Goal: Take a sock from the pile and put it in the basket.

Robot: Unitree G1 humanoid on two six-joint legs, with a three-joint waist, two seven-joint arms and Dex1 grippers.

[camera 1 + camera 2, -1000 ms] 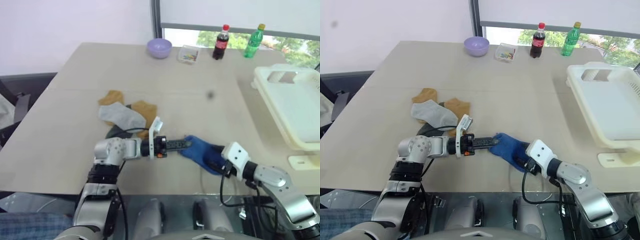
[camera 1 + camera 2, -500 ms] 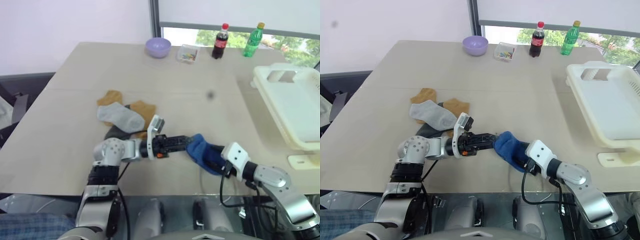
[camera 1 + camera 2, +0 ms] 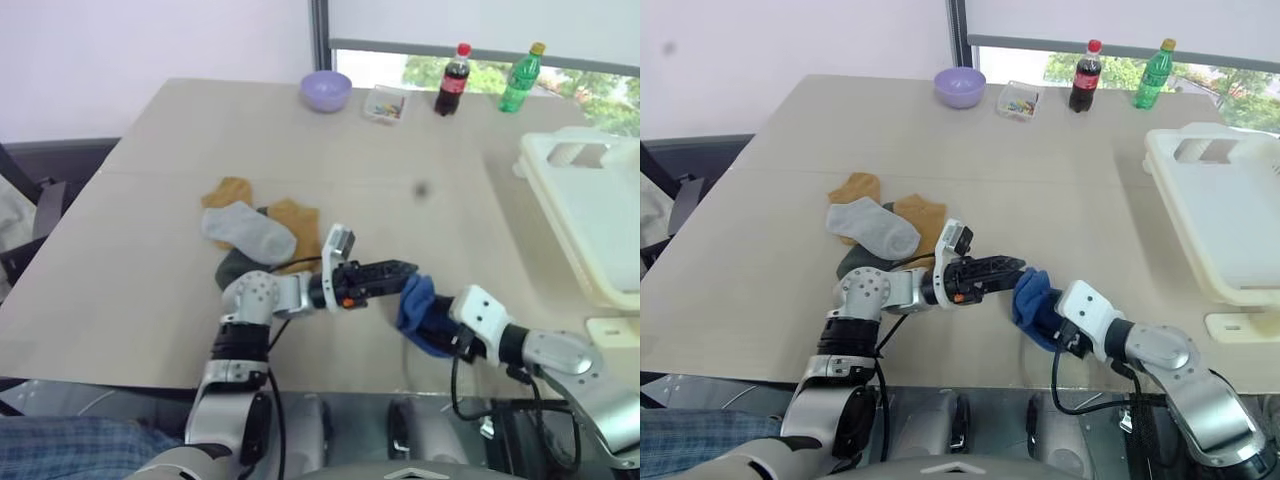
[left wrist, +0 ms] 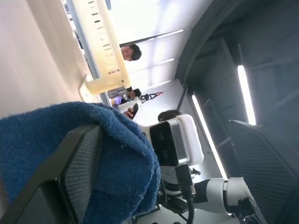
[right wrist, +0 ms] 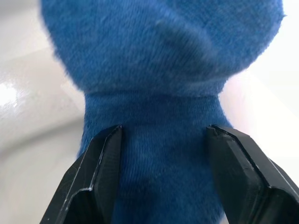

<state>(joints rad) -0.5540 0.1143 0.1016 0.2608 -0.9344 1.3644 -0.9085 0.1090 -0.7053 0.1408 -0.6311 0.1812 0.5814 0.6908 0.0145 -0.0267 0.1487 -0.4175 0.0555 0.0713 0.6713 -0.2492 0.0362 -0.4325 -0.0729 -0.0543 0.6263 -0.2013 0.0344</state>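
Observation:
A blue sock [image 3: 417,306] rests bunched on the table near its near edge. My right gripper [image 5: 164,129] is part open around it, one black finger on each side of its narrow part. My left gripper [image 3: 407,267] points right toward the sock's top and is open. One of its fingers [image 4: 79,168] rests against the sock [image 4: 122,156]. The pile [image 3: 250,232] lies to the left of both grippers: a light grey sock over mustard ones, with a dark grey one [image 3: 232,268] beside the left arm. The cream-white basket [image 3: 1168,172] stands at the table's right side.
Along the far edge stand a lilac bowl [image 3: 326,91], a small clear tray [image 3: 385,103], a cola bottle [image 3: 453,80] and a green bottle [image 3: 517,77]. Bare tabletop [image 3: 440,210] lies between the sock and the basket.
The sock has gone from stretched toward the left gripper to bunched in the right gripper. The left gripper has moved right and slightly up. The camera has shifted.

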